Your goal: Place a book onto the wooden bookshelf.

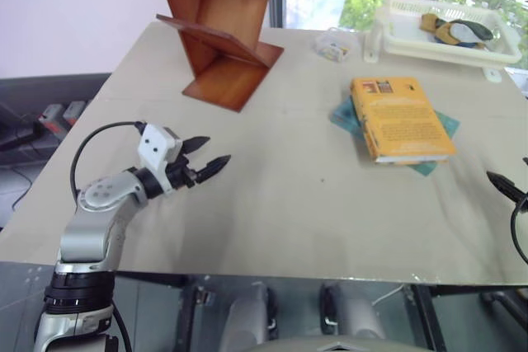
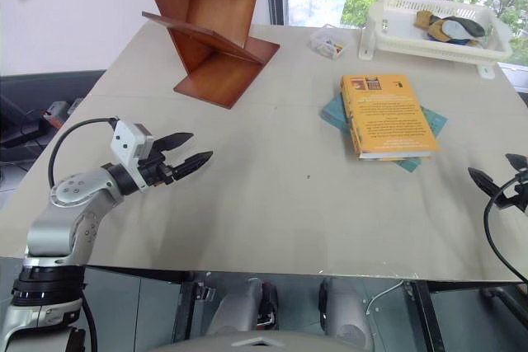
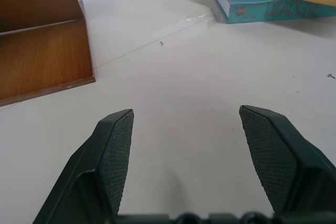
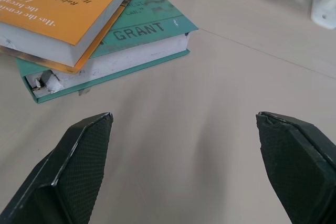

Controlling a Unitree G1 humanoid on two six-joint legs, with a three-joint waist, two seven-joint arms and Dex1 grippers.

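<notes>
Orange-yellow book (image 1: 401, 118) lying flat on a thinner teal book (image 1: 435, 126), right of centre on the desk (image 1: 272, 195), well apart from the wooden bookshelf (image 1: 223, 26) at the far left. Left end effector (image 1: 205, 157) open, holding nothing, hovering over bare desk at the near left, fingers aimed toward the middle. Right end effector (image 4: 184, 161) also spread wide and empty at the desk's right edge, near the stacked books. White basket (image 1: 445, 32) at far right; small clear box (image 1: 333, 44) beside it.
</notes>
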